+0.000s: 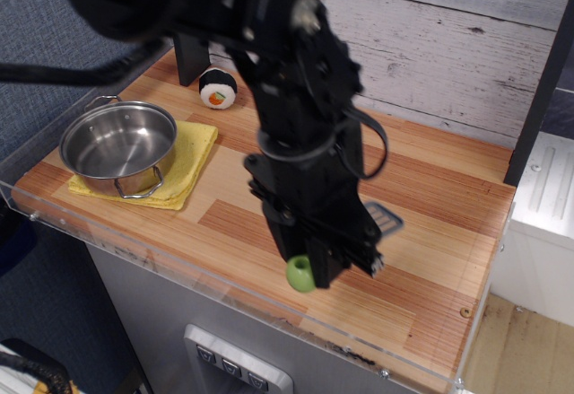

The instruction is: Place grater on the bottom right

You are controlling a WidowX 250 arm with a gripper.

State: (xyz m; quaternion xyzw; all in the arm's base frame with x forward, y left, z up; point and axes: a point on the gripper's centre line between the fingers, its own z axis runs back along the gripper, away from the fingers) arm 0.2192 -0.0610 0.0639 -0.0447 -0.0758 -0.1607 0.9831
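My gripper (pixel 316 267) is shut on the grater. The lime-green handle end (pixel 300 274) sticks out below the fingers toward the front. The grey slotted head (pixel 383 218) pokes out behind the gripper on the right. The grater hangs over the front right part of the wooden table (pixel 430 295); I cannot tell whether it touches the wood. The arm hides the middle of the grater.
A steel pot (pixel 119 147) stands on a yellow cloth (pixel 190 159) at the left. A black-and-white sushi-roll ball (pixel 217 87) lies at the back left. A clear plastic rim (pixel 224 277) runs along the table's front edge.
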